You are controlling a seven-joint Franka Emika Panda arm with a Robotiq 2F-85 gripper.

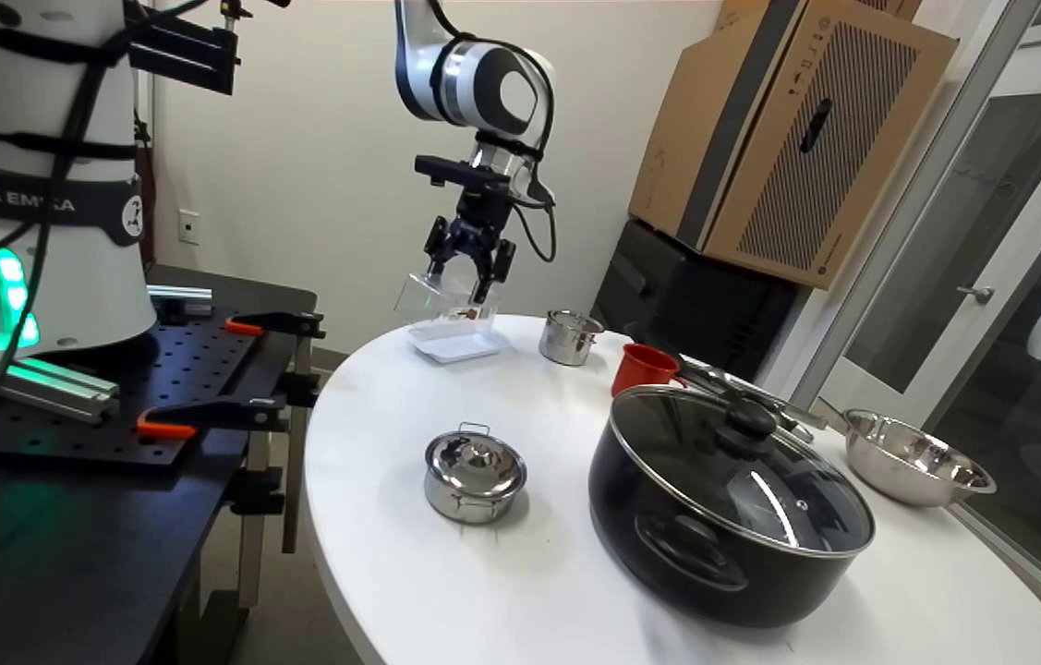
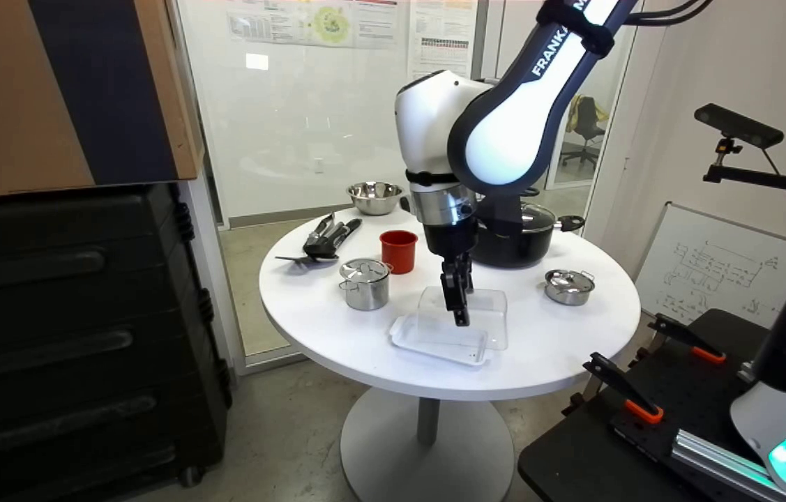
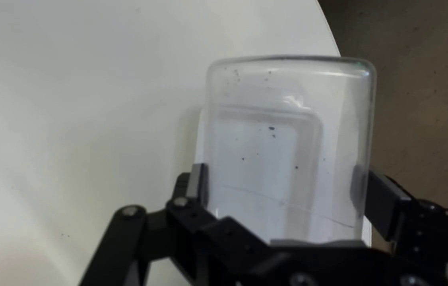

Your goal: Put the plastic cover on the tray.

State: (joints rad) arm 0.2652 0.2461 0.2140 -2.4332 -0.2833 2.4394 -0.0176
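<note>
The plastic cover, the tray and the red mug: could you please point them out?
The plastic cover point(image 3: 287, 151): in the wrist view, on its broad clear face.
The tray point(image 2: 434, 351): in an exterior view, on its near long side.
The red mug point(image 2: 398, 256): in an exterior view, on its outer wall.

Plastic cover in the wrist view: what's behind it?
Through the clear plastic cover, part of the white tray shows. Dark specks show too; I can't tell which surface they're on. The tray's lower part in that view is covered by the gripper.
</note>
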